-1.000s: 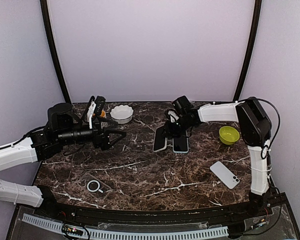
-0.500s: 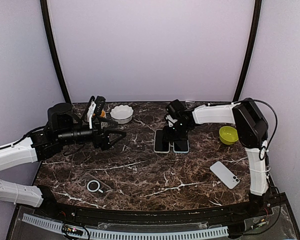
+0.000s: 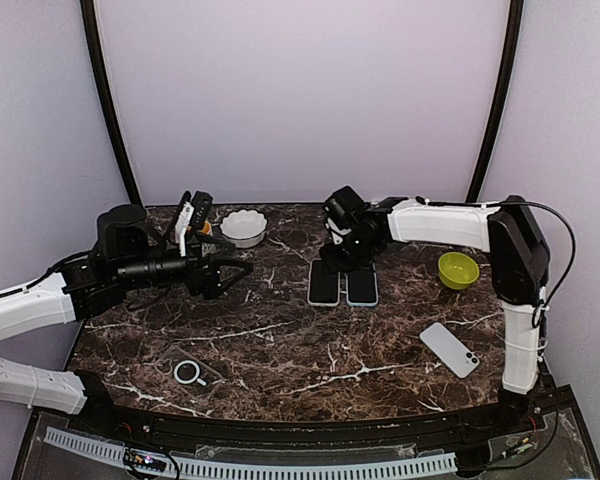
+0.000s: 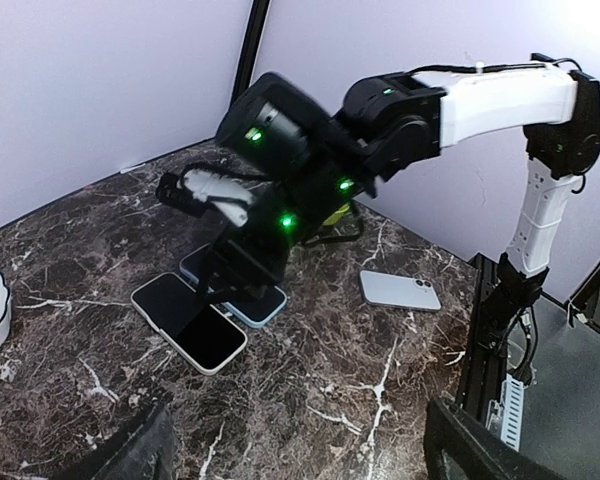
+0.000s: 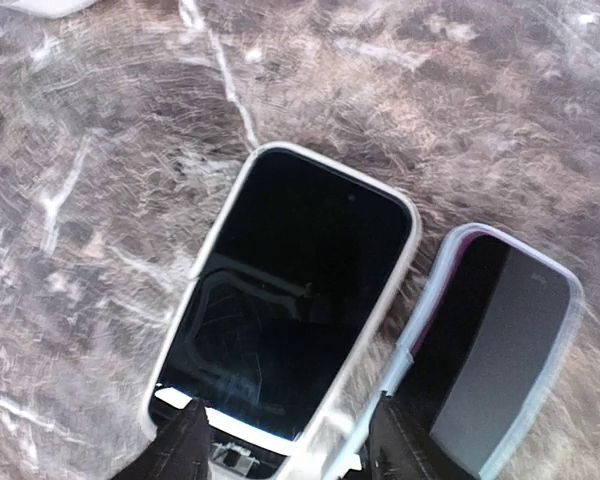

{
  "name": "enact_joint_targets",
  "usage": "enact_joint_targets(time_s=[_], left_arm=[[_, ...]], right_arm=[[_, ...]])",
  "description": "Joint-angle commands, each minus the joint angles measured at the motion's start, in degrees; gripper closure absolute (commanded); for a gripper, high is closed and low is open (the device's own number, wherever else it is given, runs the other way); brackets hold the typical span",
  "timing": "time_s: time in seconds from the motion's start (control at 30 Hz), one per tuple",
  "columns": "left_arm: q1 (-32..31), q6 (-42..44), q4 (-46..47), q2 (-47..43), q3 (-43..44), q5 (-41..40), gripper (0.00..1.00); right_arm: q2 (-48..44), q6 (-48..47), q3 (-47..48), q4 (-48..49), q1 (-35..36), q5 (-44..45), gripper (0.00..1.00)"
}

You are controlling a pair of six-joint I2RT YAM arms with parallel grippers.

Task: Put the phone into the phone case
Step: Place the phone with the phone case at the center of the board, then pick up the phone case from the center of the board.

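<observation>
**Two phones side by side**

Left tool: wide open, empty, well apart from the work. Right tool: partly open, gripping nothing, poised over the phone, a flat black glass slab with a rounded white rim. Just right of that, a second phone: soft pale-blue edge, dark inside. Likely next: leave both phones lying, move right tool away. Surface: glossy dark marble.

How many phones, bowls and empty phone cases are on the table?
Phones: 3 (black-screened white-rimmed phone, black-screened blue-rimmed phone, white phone lying back up)
Bowls: 2 (white fluted bowl, lime-green bowl)
Empty phone cases: 1 (clear case with a white ring)
Total: 6
</observation>
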Motion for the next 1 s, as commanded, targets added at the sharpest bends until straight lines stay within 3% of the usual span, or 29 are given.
enact_joint_targets(time_s=[0.0,0.1,0.27,0.37,0.43,0.53,0.6,0.67,0.83,0.97], left_arm=[[0.3,1.1,-4.0,1.2,3.4,-4.8,0.12],[0.4,1.2,-7.5,4.1,5.8,-9.9,0.09],[1.9,-9.6,-33.0,12.2,14.2,-28.4,0.09],[3.7,-17.9,-45.0,11.3,12.8,-27.1,0.2],[5.7,-24.9,-45.5,7.3,6.7,-22.0,0.26],[11.0,-35.8,-46.7,-0.9,-2.0,-21.1,0.32],[13.9,-40.7,-49.2,-4.5,-8.0,-21.5,0.42],[14.8,-43.9,-49.8,-6.6,-11.0,-21.2,0.46],[15.2,-49.9,-54.6,-4.6,-13.1,-24.9,0.53],[15.3,-51.3,-54.7,-2.2,-13.7,-25.9,0.65]], right_arm=[[-8.8,0.0,-2.4,-8.0,1.3,8.7,0.33],[-13.0,1.0,-8.3,-7.4,2.8,9.1,0.15],[-15.0,1.8,-10.7,-10.0,5.2,12.4,0.12],[-15.8,0.1,-13.4,-7.7,5.8,11.3,0.12],[-16.4,-1.7,-15.9,-4.9,5.8,9.7,0.12],[-17.1,-4.2,-19.0,-0.4,5.8,8.3,0.12],[-17.9,-5.4,-21.3,2.0,5.9,7.7,0.12],[-18.9,-6.6,-23.7,3.9,5.9,6.5,0.12],[-21.7,-8.9,-28.8,7.3,5.8,4.7,0.12],[-23.5,-9.6,-31.3,9.6,5.9,4.4,0.12]])
